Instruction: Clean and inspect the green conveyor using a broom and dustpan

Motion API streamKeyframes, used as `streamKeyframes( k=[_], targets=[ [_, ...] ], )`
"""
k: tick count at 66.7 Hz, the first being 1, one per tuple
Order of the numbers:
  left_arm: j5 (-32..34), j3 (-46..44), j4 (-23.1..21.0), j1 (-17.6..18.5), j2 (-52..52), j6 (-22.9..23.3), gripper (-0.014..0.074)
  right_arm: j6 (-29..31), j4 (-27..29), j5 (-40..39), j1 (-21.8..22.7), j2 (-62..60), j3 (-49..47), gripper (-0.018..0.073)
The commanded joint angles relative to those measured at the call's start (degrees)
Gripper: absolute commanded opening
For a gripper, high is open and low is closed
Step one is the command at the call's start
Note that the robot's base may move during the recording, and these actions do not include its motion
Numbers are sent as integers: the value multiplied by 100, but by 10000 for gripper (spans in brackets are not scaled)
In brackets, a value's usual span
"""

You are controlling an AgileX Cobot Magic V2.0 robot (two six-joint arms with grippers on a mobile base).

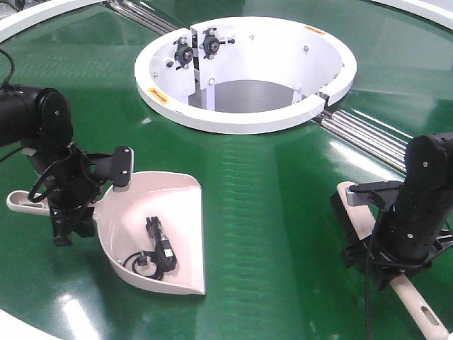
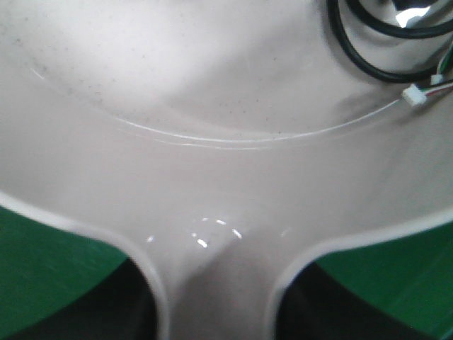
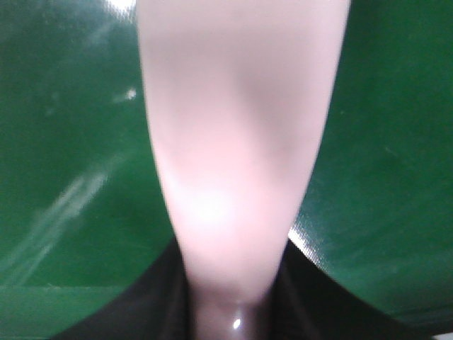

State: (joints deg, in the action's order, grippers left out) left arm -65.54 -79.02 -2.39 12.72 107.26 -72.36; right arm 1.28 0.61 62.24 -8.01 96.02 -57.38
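Nearest the lens lies the slotted end of the broom [image 1: 359,212] handle, bottom right in the front view. Its dark bristles sit further up, on or just above the green conveyor [image 1: 269,212]. The right claw [image 1: 393,258] is closed around the handle partway along. In the right wrist view the beige shaft narrows down between two dark fingers, with no visible gap.

On the opposite side, the left claw [image 1: 67,209] is clamped on the dustpan [image 1: 177,205] handle, close to where it flares into the scoop. The left wrist view shows that neck pinched between the fingers. The scoop's wide mouth points right, toward the broom, and whether its lip touches the belt cannot be told. A coiled black cable [image 1: 159,248] with a small white connector [image 2: 414,95] lies inside.

Both tools look like light, stiff moulded plastic with a smooth, glossy finish. They are probably easy to lift but apt to twist or slide in a narrow pinch. Gripping near the neck seems sensible for the pan, as it keeps leverage short and the load level. The broom's tapered handle likely wants a firm hold at its thicker part.

The belt looks slick, so the pan's lip may skate under the brush's push.
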Motion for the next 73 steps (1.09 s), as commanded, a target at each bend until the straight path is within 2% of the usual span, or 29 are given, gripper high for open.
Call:
streamKeyframes(
  k=[1, 10, 25, 33, 40, 46, 58, 73],
  targets=[
    [242, -157, -84, 25, -245, 472, 36, 10, -18, -19, 36, -209, -110, 201],
    [226, -157, -79, 25, -245, 472, 139, 10, -18, -29, 36, -209, -110, 321],
    [94, -157, -79, 25, -245, 613, 412, 10, 6, -38, 36, -223, -110, 485],
    [50, -157, -79, 25, -251, 906, 554, 5, 20, -93, 24, -340, -110, 532],
    [-69, -157, -79, 25, -292, 1178, 624, 5, 20, -153, 24, -581, -110, 541],
    [-205, -157, -118, 25, -384, 1328, 643, 5, 20, -153, 24, -831, -110, 541],
    [-494, -157, -368, 25, -782, 1717, 623, 5, 20, -371, 24, -1501, -110, 541],
    [-513, -157, -423, 25, -1529, 2751, 565, -31, 264, -878, 24, -2594, -110, 539]
  ],
)
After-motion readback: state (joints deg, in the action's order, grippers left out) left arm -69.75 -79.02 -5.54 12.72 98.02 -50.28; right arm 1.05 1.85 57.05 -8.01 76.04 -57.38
